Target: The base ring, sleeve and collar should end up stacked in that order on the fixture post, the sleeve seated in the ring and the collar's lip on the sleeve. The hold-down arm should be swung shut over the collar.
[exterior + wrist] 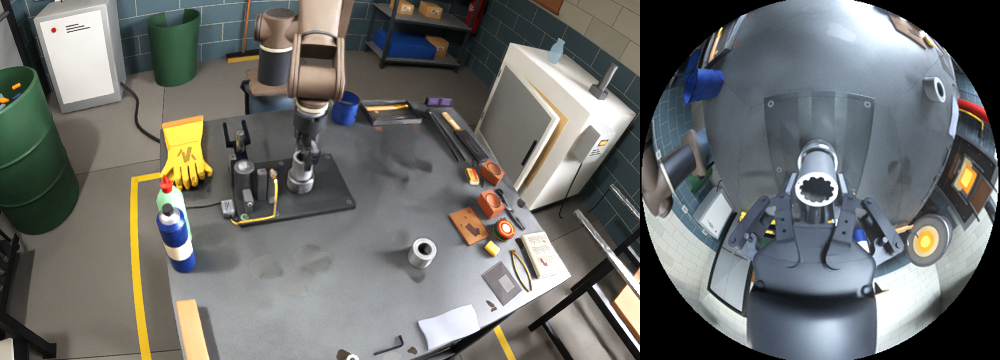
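Note:
The fixture post is hidden inside the stack on the dark fixture plate (pixel 295 192). The base ring (pixel 300 185) sits at the bottom of that stack. The grey sleeve (pixel 301 167) stands upright in it, its splined bore (pixel 816 191) facing the wrist camera. My gripper (pixel 306 156) has its fingers closed on the sleeve's upper part. The collar (pixel 422 252), a short silver ring, lies alone on the table to the front right. The hold-down arm (pixel 273 197), yellow-tipped, stands swung away to the left of the stack, beside the grey clamp block (pixel 243 175).
Behind the plate stand a blue cup (pixel 345 107) and a tool tray (pixel 390 112). A yellow glove (pixel 185 152) lies at the left edge. Two bottles (pixel 172 227) stand at the front left. Small blocks, a book and tools (pixel 492 210) line the right edge.

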`<state>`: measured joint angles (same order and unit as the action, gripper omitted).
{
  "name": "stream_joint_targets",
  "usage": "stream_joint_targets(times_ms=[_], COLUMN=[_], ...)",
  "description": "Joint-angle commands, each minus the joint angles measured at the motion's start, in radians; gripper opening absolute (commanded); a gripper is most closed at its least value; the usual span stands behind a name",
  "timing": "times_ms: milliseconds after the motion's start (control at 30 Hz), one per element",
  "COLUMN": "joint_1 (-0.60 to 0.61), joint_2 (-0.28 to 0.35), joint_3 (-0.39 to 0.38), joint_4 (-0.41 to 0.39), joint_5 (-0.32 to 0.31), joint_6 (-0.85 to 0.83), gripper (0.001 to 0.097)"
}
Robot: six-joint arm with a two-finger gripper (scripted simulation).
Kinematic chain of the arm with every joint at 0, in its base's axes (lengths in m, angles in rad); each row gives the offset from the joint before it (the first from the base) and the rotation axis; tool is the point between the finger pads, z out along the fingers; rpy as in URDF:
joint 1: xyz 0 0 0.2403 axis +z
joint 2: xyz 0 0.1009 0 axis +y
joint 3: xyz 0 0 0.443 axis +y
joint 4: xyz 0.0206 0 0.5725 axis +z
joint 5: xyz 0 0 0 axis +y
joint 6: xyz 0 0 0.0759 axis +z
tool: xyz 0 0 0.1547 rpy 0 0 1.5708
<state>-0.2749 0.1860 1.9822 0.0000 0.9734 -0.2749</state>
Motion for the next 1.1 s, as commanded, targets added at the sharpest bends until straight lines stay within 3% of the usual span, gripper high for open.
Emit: stream_joint_targets(times_ms=[0,1067], joint_1=[0.0,0.0], joint_2=[0.0,0.03], joint_3=[-0.002,0.006], joint_4=[0.0,0.0], joint_5=[-0.001,-0.039], joint_6=[0.0,0.0], gripper=[0.008,0.008])
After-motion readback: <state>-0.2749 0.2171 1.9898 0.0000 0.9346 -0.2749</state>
